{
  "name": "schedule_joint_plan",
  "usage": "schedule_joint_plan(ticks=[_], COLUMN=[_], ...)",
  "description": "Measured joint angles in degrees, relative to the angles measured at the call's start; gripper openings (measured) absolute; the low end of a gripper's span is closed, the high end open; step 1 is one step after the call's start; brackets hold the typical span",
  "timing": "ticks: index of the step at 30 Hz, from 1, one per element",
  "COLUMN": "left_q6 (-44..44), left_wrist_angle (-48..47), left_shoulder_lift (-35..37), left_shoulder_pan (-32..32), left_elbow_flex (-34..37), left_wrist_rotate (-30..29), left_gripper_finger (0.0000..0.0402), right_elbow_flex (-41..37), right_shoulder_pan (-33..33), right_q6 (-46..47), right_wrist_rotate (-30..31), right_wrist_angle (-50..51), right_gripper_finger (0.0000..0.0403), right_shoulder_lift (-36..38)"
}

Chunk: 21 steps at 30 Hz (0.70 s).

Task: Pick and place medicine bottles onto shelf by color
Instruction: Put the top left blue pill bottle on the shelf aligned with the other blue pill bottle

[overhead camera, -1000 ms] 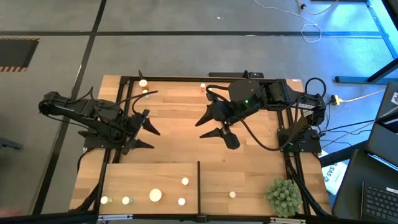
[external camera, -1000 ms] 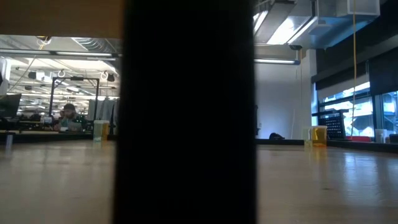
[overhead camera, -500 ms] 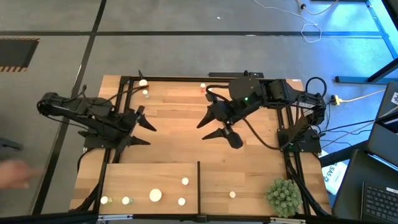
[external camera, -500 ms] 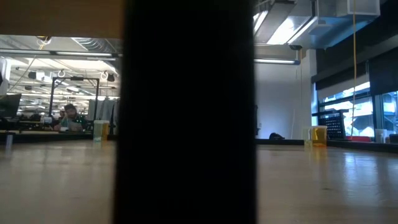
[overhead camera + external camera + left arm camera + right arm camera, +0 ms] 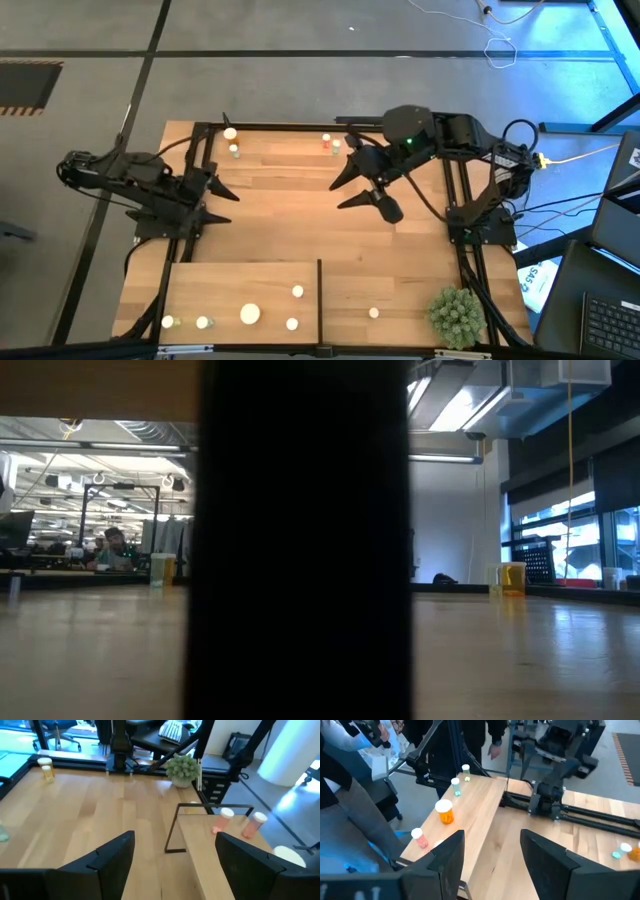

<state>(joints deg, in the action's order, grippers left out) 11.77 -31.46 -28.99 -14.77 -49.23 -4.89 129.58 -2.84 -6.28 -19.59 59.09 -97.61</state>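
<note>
Both claws, left (image 5: 222,204) and right (image 5: 352,185), hang open and empty; plant (image 5: 456,316) at five o'clock, shelf (image 5: 240,280) at seven.

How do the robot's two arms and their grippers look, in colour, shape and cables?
Both arms are black, with jointed links. The left gripper and the right gripper each have two dark, pointed fingers. Black cables loop along both arms, and a small green light shows on the right arm.
</note>
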Motion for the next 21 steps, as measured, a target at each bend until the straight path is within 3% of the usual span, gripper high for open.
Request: schedule_joint_plan(ticks=[9,16,21], left_q6=[0.0,7.9,22.0], left_wrist_angle=[-0.8,-8.1,-11.8], left_shoulder_lift=[6.5,7.0,7.0], left_shoulder_pan=[0.0,0.0,0.0], left_elbow_flex=[0.0,0.0,0.0], left_wrist_rotate=[-6.6,-23.6,-35.2], left_gripper_finger=[0.0273,0.0273,0.0273], right_elbow_flex=[0.0,-1.0,-2.9], right_shoulder_pan=[0.1,0.1,0.4], right_q6=[0.0,1.5,1.4], right_wrist_rotate=[0.0,4.8,5.4], right_wrist_angle=[2.9,3.7,3.8], right_gripper_finger=[0.0197,0.0197,0.0197], right_shoulder_lift=[4.4,6.7,6.8])
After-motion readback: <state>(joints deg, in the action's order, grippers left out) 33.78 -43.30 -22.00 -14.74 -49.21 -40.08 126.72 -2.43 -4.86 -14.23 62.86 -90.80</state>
